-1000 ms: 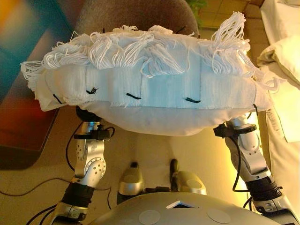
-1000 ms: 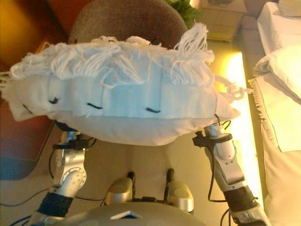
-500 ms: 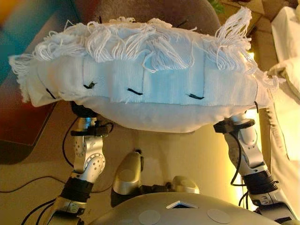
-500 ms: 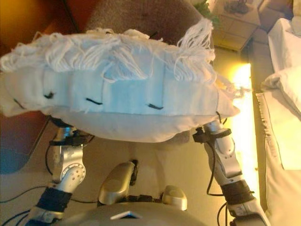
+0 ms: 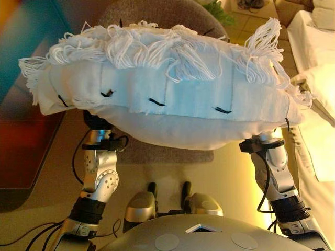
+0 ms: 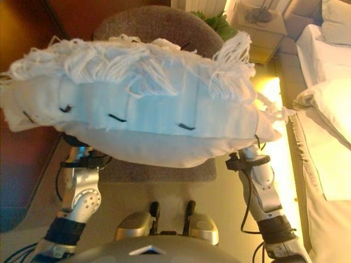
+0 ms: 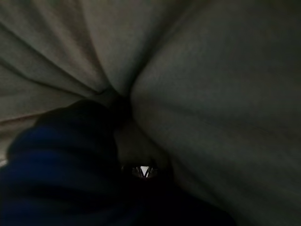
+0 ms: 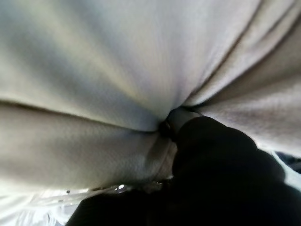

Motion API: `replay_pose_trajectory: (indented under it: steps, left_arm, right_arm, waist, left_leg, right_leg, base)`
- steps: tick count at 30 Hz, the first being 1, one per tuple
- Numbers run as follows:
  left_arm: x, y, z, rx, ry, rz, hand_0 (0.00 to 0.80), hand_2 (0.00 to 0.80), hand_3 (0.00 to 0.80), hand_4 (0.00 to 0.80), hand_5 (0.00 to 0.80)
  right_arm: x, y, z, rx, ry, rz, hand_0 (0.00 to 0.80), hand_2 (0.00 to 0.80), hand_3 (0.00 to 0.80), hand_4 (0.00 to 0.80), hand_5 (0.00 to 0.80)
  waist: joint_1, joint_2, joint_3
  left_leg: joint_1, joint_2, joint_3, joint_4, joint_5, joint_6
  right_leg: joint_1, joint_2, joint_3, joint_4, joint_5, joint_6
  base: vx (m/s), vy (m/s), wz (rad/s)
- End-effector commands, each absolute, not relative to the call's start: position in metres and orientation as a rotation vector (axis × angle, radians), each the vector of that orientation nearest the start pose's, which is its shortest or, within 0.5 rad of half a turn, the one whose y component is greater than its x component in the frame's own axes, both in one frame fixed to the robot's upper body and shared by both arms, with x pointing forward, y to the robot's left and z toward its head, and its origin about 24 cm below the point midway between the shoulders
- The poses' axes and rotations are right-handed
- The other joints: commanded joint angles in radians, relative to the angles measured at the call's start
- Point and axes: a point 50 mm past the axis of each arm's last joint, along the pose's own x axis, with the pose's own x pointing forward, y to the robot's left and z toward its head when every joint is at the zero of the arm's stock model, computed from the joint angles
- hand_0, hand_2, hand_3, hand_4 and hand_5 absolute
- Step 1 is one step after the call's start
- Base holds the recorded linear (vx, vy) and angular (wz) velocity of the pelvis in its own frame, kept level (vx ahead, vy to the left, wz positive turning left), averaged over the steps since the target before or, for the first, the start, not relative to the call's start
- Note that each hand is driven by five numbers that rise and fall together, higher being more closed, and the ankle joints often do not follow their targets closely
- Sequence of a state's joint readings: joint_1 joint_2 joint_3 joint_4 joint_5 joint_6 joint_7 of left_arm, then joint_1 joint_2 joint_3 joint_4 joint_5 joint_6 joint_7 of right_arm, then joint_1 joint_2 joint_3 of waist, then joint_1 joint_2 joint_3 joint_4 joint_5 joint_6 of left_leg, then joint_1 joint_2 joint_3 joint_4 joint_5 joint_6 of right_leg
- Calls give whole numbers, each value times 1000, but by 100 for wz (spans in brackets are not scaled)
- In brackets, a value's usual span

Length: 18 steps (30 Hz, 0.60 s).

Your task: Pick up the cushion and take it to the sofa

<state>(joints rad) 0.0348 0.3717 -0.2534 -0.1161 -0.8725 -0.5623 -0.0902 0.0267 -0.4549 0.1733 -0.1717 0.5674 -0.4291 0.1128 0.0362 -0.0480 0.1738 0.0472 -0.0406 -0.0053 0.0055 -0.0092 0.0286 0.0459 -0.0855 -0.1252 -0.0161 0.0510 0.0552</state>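
The cushion [image 5: 167,102], white and fringed, is up in the air across both arms, above a brown chair [image 6: 148,24]. Left hand [image 7: 61,160] and right hand [image 8: 225,160] press into its underside; fingers buried in fabric, grip unreadable

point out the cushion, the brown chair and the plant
cushion [image 5: 172,99], left eye view, on its pale front panel
brown chair [image 6: 148,24], right eye view, on its rounded back
plant [image 6: 218,23], right eye view, on its green leaves

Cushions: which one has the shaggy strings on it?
The big white cushion held up on both arms has the stringy fringe; the pillow on the right is smooth.
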Motion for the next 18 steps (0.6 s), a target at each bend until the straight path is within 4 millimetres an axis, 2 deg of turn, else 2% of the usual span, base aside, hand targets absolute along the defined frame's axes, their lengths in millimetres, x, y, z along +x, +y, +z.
replay_pose_trajectory:
  steps: [1, 4, 5, 8, 9, 11, 12, 13, 14, 16, 18]
  left_arm:
    - [230, 136, 140, -455, -680, -506, 800, 800, 800, 800, 800]
    - [228, 142, 137, -456, -669, -504, 800, 800, 800, 800, 800]
    - [228, 143, 137, -458, -671, -505, 800, 800, 800, 800, 800]
    - [228, 142, 135, -473, -668, -495, 800, 800, 800, 800, 800]
    - [227, 142, 134, -479, -662, -481, 800, 800, 800, 800, 800]
    - [226, 143, 133, -493, -659, -448, 800, 800, 800, 800, 800]
    - [225, 145, 132, -494, -664, -430, 800, 800, 800, 800, 800]
    - [224, 146, 132, -496, -667, -418, 800, 800, 800, 800, 800]
    - [223, 149, 131, -507, -670, -390, 800, 800, 800, 800, 800]
    - [220, 154, 125, -522, -660, -353, 800, 800, 800, 800, 800]
    - [217, 155, 118, -530, -635, -355, 800, 800, 800, 800, 800]
  right_arm:
    - [231, -147, 151, 189, -669, 484, 800, 800, 800, 800, 800]
    - [229, -146, 150, 182, -658, 493, 800, 800, 800, 800, 800]
    - [230, -148, 150, 176, -655, 496, 800, 800, 800, 800, 800]
    - [232, -151, 147, 169, -629, 490, 800, 800, 800, 800, 800]
    - [234, -151, 147, 167, -616, 490, 800, 800, 800, 800, 800]
    - [234, -152, 146, 161, -592, 511, 800, 800, 800, 800, 800]
    - [233, -152, 144, 151, -581, 530, 800, 800, 800, 800, 800]
    - [232, -153, 144, 147, -575, 539, 800, 800, 800, 800, 800]
    - [231, -153, 140, 145, -559, 558, 800, 800, 800, 800, 800]
    - [228, -153, 134, 143, -532, 580, 800, 800, 800, 800, 800]
    - [227, -154, 128, 145, -516, 567, 800, 800, 800, 800, 800]
  waist:
    - [-26, -20, -44]
    - [-37, -16, -43]
    - [-38, -16, -47]
    - [-49, -19, -64]
    - [-54, -15, -69]
    - [-69, -4, -79]
    - [-73, -2, -82]
    - [-73, -5, -81]
    - [-69, -13, -75]
    - [-57, -27, -58]
    - [-36, -32, -39]
  left_leg:
    - [54, 6, 10, 33, -147, 3]
    - [72, 15, 8, 51, -172, 9]
    - [79, 18, 16, 51, -177, 10]
    - [88, 31, 17, 106, -193, -4]
    - [98, 47, 16, 129, -176, -16]
    - [111, 100, 12, 193, -86, -61]
    - [99, 128, 9, 258, -20, -83]
    - [78, 139, 9, 326, 20, -93]
    - [8, 149, 3, 475, 71, -99]
    - [-111, 132, -12, 697, 81, -82]
    - [-199, 107, -16, 739, 64, -68]
  right_leg:
    - [-126, -64, 82, -71, 143, 100]
    - [-134, -65, 84, -45, 130, 96]
    - [-122, -66, 65, -52, 115, 97]
    - [-101, -57, 82, -55, 92, 82]
    - [-99, -48, 85, -44, 81, 71]
    - [-95, -18, 89, -22, 51, 34]
    - [-88, -6, 85, -22, 42, 14]
    - [-81, -2, 83, -22, 37, 2]
    - [-64, 4, 79, -19, 28, -20]
    - [-37, 11, 90, 7, 3, -52]
    - [-4, 9, 77, 18, -11, -57]
  base:
    - [317, -121, 4]
    - [346, -127, 25]
    - [370, -131, 20]
    - [391, -148, 7]
    - [378, -140, 9]
    - [341, -151, 7]
    - [237, -153, 6]
    - [245, -212, 3]
    - [223, -218, 1]
    - [267, -207, 6]
    - [241, -101, -4]
